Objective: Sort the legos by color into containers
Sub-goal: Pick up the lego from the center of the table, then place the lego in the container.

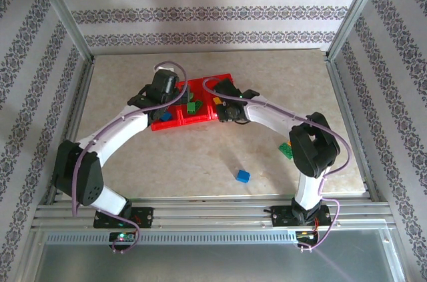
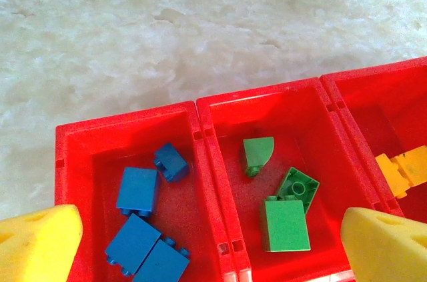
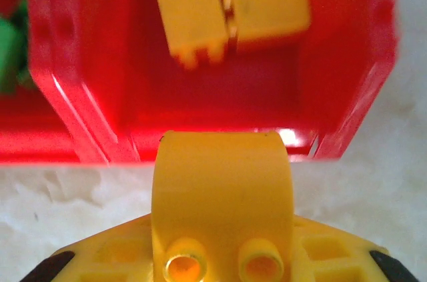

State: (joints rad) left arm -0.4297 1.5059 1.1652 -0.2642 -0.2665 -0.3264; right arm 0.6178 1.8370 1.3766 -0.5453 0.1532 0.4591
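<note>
On the beige marbled desk (image 1: 167,162), a bright red translucent plastic tray of three joined open-top compartments (image 1: 179,124), with the white left arm (image 1: 117,134) and white right arm (image 1: 270,117) both reaching in to it. Left gripper (image 2: 213,255) released above the tray's near wall, yellow foam pads (image 2: 37,242) spread wide, nothing between them. Below it, in the left compartment (image 2: 127,125), four small blue studded bricks (image 2: 138,191) lying loose, the two nearest touching. In the middle compartment (image 2: 267,105), three green bricks (image 2: 285,225), one with a rounded top, the other two touching. In the right compartment (image 2: 373,95), at the edge of the left wrist view, yellow-orange bricks (image 2: 400,170). Right gripper (image 3: 220,255) clenched on a yellow-orange curved brick (image 3: 220,189), poised at the near wall of that right compartment; inside it, two yellow-orange bricks side by side, touching, blurred. Out on the desk, well apart from the tray: one loose blue brick (image 1: 243,175) near the front edge, and one loose green brick (image 1: 285,151) just beside the right arm's elbow.
</note>
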